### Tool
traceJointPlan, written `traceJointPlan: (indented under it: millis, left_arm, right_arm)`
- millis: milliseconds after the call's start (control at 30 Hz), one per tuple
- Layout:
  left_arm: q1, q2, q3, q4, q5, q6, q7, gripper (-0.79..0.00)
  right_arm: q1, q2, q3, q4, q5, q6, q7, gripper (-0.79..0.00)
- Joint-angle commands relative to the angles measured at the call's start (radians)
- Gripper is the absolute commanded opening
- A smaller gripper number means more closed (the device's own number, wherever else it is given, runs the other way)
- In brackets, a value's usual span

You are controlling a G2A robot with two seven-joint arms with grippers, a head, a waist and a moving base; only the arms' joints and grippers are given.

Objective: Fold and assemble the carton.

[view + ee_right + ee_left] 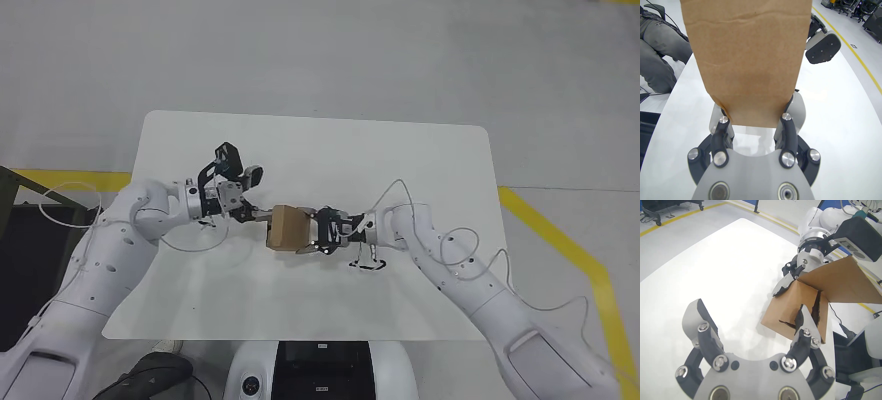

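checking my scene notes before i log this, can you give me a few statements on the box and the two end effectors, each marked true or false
1. The right end effector is shut on the box. True.
2. The left end effector is clamped on the box. False: it stands open beside the box.
3. The box lies flat and unfolded. False: it is already opened into a box shape, with one flap sticking out.
4. The table is white. True.
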Motion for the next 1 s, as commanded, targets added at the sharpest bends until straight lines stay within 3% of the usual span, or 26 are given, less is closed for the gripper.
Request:
traceJointPlan:
  millis: [0,200,500,733,967]
  left_arm:
    - [-0.003,-0.002,0.009,-0.004,0.011,0.002,-0.011,0.000]
    - [-0.010,-0.006,0.017,-0.023,0.039,0.006,-0.008,0.000]
    - [0.032,0.015,-0.085,-0.034,-0.067,-0.021,0.085,0.000]
    - [0.039,0.034,-0.061,-0.118,-0.140,-0.021,0.037,0.000]
    - [0.014,0.049,-0.015,-0.151,-0.093,-0.021,-0.026,0.000]
  right_arm:
    - [-0.001,0.000,0.001,-0.005,0.004,-0.002,0.009,-0.637]
    - [-0.005,-0.002,-0.002,-0.005,0.018,-0.008,0.042,-0.646]
    - [0.000,-0.014,-0.021,0.028,0.042,-0.011,0.090,-0.656]
    - [0.007,-0.028,-0.039,0.064,0.064,-0.001,0.106,-0.665]
    - [0.021,-0.041,-0.054,0.091,0.076,0.002,0.110,-0.671]
